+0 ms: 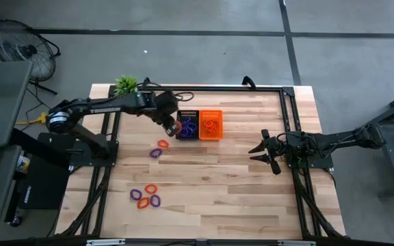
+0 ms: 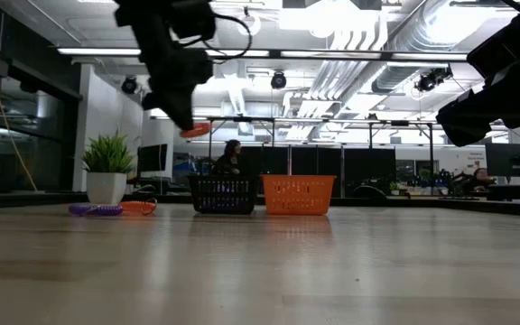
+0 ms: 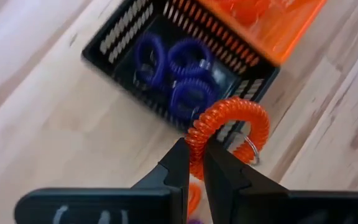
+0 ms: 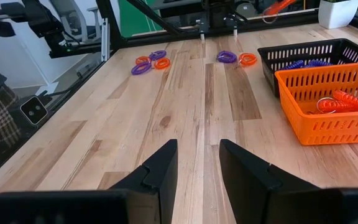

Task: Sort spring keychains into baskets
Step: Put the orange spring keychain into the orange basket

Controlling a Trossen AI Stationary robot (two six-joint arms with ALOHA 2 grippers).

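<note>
My left gripper [image 1: 172, 128] hangs in the air just left of the black basket [image 1: 187, 125] and is shut on an orange-red spring keychain [image 3: 229, 130], seen in the low view as an orange coil [image 2: 195, 130]. The black basket holds purple keychains [image 3: 185, 78]. The orange basket [image 1: 211, 124] stands against its right side and holds orange-red ones [image 4: 344, 101]. A purple and an orange keychain [image 1: 159, 148] lie on the table left of the baskets, and several more [image 1: 146, 196] lie nearer the near-left corner. My right gripper [image 1: 262, 154] waits open over the table's right side. My left gripper pinches the orange-red keychain between its two fingers [image 3: 178, 163], on one side of the coiled loop [image 3: 197, 138]. The fingers come from above, slanting down. The keychain is lifted clear of the table; the rest of the loop and its small metal ring [image 3: 248, 149] stick out beyond the fingertips.
A small green potted plant [image 1: 126, 84] stands at the table's far-left corner. A black frame rail [image 1: 289, 123] runs along the table's edges. Bare wood lies between the baskets and the right gripper [image 4: 197, 152].
</note>
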